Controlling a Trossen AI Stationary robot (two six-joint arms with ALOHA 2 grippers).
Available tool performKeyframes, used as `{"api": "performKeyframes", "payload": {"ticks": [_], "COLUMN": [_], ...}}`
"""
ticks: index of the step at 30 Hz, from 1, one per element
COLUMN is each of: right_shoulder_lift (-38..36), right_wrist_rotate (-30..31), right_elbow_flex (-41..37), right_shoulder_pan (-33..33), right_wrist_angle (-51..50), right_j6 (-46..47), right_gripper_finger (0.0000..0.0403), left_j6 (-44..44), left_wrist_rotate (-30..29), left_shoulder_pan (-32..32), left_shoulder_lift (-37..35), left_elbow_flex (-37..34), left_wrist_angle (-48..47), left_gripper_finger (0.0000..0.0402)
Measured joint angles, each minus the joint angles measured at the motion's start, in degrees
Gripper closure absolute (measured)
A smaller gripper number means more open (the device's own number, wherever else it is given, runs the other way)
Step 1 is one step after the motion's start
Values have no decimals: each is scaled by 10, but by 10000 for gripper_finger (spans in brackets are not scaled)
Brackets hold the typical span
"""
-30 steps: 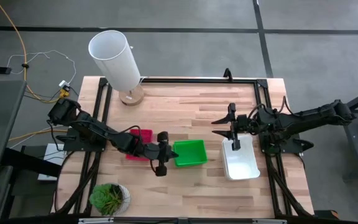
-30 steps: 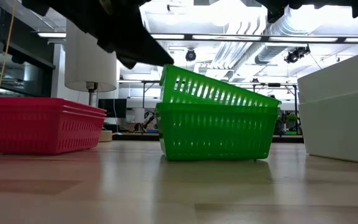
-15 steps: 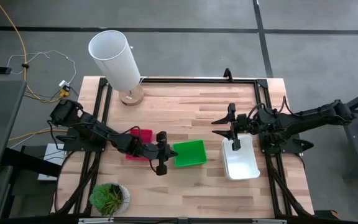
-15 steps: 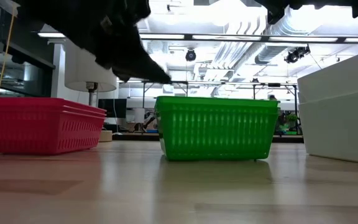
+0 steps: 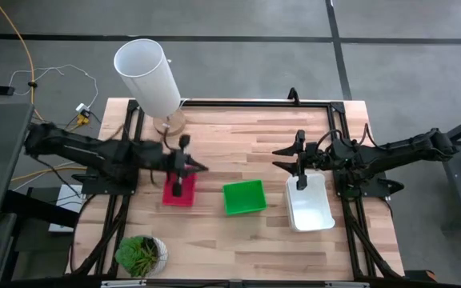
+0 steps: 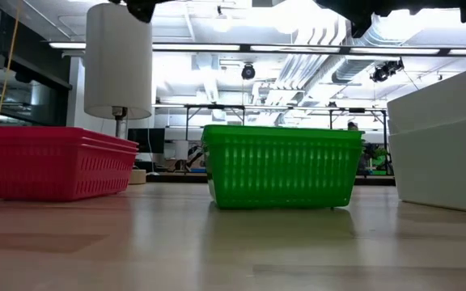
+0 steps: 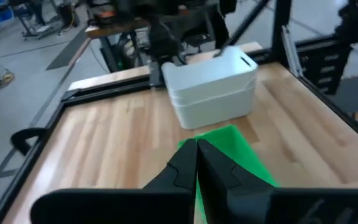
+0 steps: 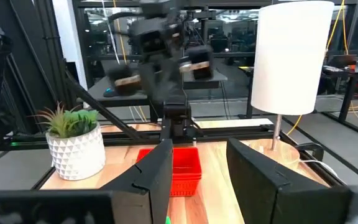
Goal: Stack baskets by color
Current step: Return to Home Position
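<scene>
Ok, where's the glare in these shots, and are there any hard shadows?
Low view: ceiling lights glare white behind the green baskets, and the table in front carries a soft sheen. High view: even light across the table, no hard shadows that I can see.

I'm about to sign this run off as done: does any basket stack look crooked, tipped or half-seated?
Nothing stands out. The red stack, green stack and white stack each sit nested and level, apart from one another. The left gripper hangs by the red stack, the right gripper by the white one.
</scene>
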Motion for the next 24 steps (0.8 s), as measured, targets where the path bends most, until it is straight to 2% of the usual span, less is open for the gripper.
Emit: {"api": "performKeyframes", "payload": {"ticks": [4,8,16,24], "right_shoulder_lift": [0,0,0,0], "right_wrist_rotate": [0,0,1,21], "right_elbow_flex": [0,0,0,0], "right_shoulder_pan": [0,0,0,0], "right_wrist_angle": [-1,-5,-20,-22], "right_j6": [0,-5,15,30], "right_gripper_finger": [265,265,265,265], "left_j6": [16,20,-9,-73], "left_wrist_rotate": [89,191,197,180], "left_shoulder_pan": [81,137,165,161], "left_shoulder_lift": [-43,-76,-198,-319], "left_elbow_flex": [-3,-58,-168,-255], "left_wrist_angle": [-36,1,32,35], "left_gripper_finger": [401,401,401,401]}}
